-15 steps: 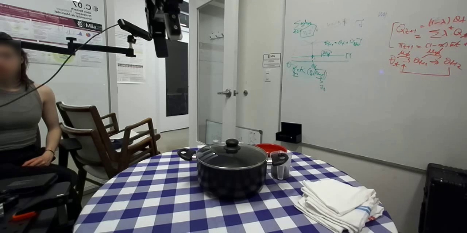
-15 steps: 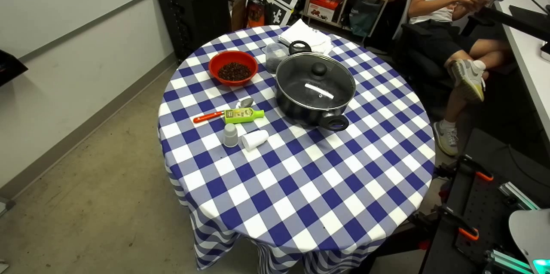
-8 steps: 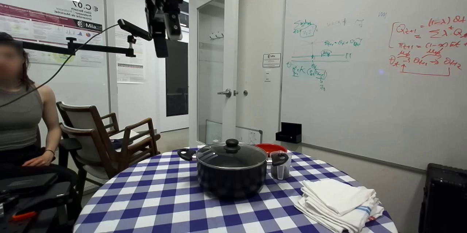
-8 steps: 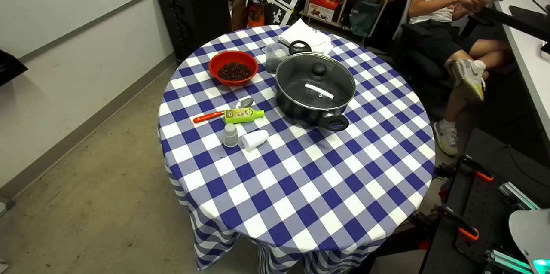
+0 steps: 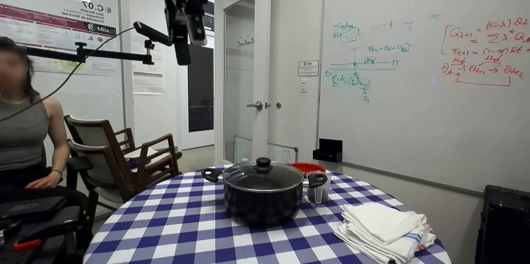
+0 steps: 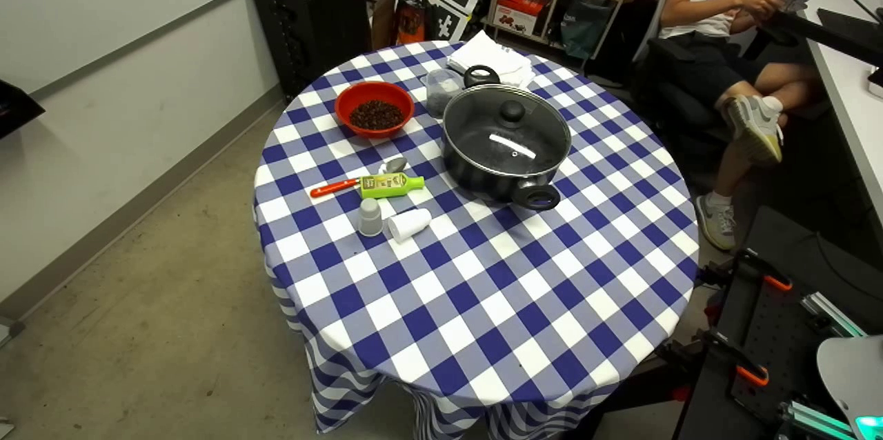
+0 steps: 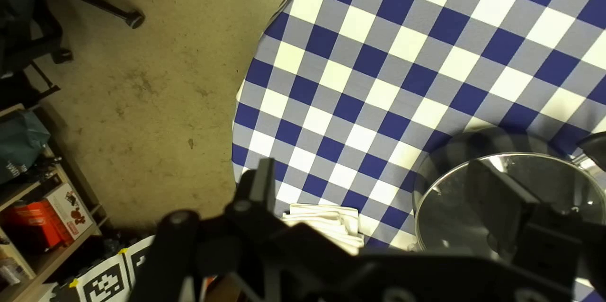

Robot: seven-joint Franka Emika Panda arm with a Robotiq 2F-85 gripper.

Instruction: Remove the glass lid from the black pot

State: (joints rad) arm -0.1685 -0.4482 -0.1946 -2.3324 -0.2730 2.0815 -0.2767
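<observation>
The glass lid (image 5: 244, 176) lies flat on the black pot (image 5: 263, 206) and covers it, its black knob up. In an exterior view the lid (image 6: 483, 133) and pot (image 6: 476, 178) stand on the checked tablecloth. My gripper (image 5: 191, 51) hangs in the air, well above and to the left of the pot in an exterior view. In the wrist view my gripper (image 7: 371, 174) has its two fingers wide apart with nothing between them. The lid (image 7: 454, 202) shows there at lower right, partly hidden behind a finger; the knob is mostly hidden.
A red bowl (image 6: 374, 130) of dark bits and a clear cup (image 6: 441, 92) stand beside the pot. Folded white towels (image 5: 385, 226) lie near the edge. A green bottle (image 6: 390, 185), a red-handled utensil (image 6: 334, 187) and small cups (image 6: 410, 224) lie on the table (image 6: 510, 302).
The arm, gripper, lid and pot have not moved. Only the seated people shift slightly.
</observation>
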